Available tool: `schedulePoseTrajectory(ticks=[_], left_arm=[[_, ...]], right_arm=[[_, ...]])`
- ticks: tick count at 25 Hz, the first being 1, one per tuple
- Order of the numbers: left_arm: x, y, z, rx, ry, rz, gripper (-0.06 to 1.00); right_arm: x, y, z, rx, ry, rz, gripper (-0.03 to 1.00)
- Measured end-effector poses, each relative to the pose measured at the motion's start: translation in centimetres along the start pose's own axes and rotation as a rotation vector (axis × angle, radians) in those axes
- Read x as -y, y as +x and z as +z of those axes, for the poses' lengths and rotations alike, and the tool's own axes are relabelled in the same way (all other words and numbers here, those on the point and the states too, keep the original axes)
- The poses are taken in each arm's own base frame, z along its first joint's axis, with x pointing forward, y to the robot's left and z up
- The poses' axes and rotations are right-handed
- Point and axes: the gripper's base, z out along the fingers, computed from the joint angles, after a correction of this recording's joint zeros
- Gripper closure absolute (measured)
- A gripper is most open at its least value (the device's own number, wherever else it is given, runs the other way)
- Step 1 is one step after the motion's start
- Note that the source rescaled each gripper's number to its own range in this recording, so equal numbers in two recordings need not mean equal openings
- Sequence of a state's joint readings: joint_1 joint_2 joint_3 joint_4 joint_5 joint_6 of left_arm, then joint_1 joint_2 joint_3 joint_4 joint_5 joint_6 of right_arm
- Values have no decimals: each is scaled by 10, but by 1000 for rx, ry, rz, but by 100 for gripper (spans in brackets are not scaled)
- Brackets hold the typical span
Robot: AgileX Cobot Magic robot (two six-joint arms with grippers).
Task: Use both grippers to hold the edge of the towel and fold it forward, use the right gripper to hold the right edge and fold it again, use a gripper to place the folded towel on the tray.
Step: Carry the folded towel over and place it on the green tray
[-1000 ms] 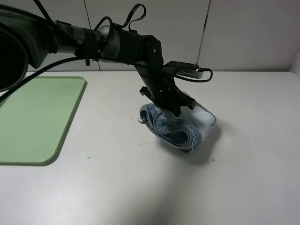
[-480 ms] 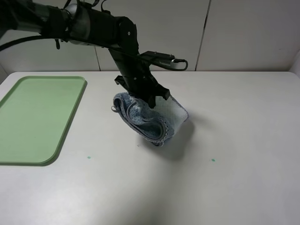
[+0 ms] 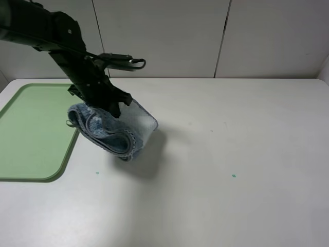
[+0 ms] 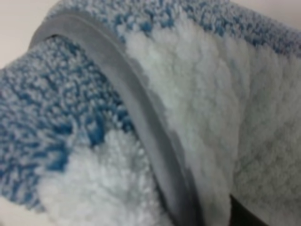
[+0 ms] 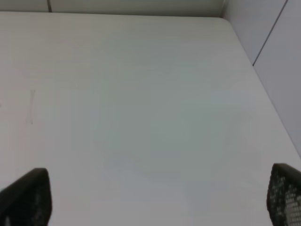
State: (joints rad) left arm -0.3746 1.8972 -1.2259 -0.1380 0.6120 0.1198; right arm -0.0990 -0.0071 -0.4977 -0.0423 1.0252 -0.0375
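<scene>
The folded blue and pale-white towel (image 3: pixel 115 131) hangs above the white table, its left end over the right rim of the light-green tray (image 3: pixel 31 128). My left gripper (image 3: pixel 105 103) is shut on its top. In the left wrist view the towel (image 4: pixel 188 94) fills the frame, with its grey hem (image 4: pixel 141 122) running across. My right gripper (image 5: pixel 155 193) is open and empty over bare table; only its two black fingertips (image 5: pixel 26 195) show. It is out of the exterior view.
The white table (image 3: pixel 231 154) spreads right of the towel, with small green marks (image 3: pixel 234 175) on it. A grey panelled wall (image 3: pixel 205 36) stands behind. The table's right edge meets a wall in the right wrist view (image 5: pixel 254 66).
My left gripper has carried the hanging towel leftward across the table, from the middle to the tray's right rim.
</scene>
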Motion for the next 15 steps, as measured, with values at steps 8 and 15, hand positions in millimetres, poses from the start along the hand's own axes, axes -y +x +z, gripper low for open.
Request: schedulePoseTrajectory(ticks=[8,15], left_arm=[[-59,13,-25,32,-73,-91,73],[-109,21,-34,78,-133,-148,73]], right_arm=[[0,0,0,0,0,0,-3],[0,0,0,0,0,0,-3]])
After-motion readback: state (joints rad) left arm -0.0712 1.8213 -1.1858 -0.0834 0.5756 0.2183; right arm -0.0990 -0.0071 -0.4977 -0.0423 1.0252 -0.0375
